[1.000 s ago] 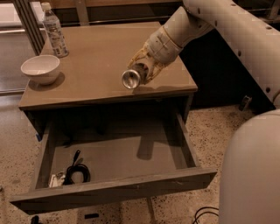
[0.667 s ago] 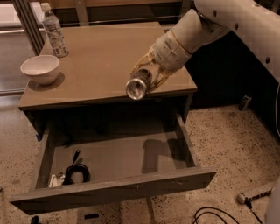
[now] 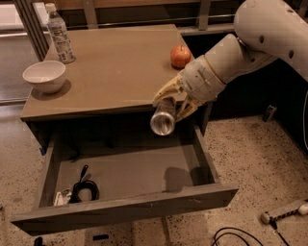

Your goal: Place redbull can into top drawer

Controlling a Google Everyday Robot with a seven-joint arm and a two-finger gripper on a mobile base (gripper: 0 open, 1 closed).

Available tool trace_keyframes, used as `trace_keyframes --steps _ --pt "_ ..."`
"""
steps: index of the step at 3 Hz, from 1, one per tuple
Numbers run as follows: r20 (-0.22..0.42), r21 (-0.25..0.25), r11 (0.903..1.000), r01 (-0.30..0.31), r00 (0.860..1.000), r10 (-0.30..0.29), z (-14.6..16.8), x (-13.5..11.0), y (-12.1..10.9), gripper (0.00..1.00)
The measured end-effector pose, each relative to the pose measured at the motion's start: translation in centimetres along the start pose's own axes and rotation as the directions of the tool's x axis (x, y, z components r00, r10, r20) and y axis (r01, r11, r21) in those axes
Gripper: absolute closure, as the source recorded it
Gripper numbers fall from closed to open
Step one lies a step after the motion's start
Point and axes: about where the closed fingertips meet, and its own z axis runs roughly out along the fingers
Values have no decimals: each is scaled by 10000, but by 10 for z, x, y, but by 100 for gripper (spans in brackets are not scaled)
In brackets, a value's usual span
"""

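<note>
Centre frame: pincer [image 3: 173,104] grips redbull can [image 3: 162,123], tilted, silver end facing viewer, above open top drawer [image 3: 125,207] at worktop [image 3: 110,72] front edge. Apple [image 3: 180,56], bowl [image 3: 44,75], water bottle [image 3: 60,34] on worktop.

A grey-brown wooden table [image 3: 110,72] stands on a speckled terrazzo floor [image 3: 260,158] of light stone with dark grains. Behind the table run a horizontal rail [image 3: 144,21] and two upright posts [image 3: 89,12], and dark vertical bars [image 3: 31,24] stand at the far left beside a bright patch of light [image 3: 9,14]. The space to the right of the table is dark. A white power strip [image 3: 284,211] and black cables [image 3: 240,236] lie on the floor at the lower right. The gripper [image 3: 173,103] hangs just before the table's front edge, clasping the redbull can [image 3: 163,120].
</note>
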Motion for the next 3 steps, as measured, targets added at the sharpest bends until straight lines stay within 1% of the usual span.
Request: trace_keyframes --steps 1,2,3 --pt "-91 -327 9988 366 9993 -370 9 2 7 100" --pt "-228 -717 9934 890 9956 -909 34 17 41 100" --pt "-617 -695 9835 1670 9833 -1713 59 37 74 100"
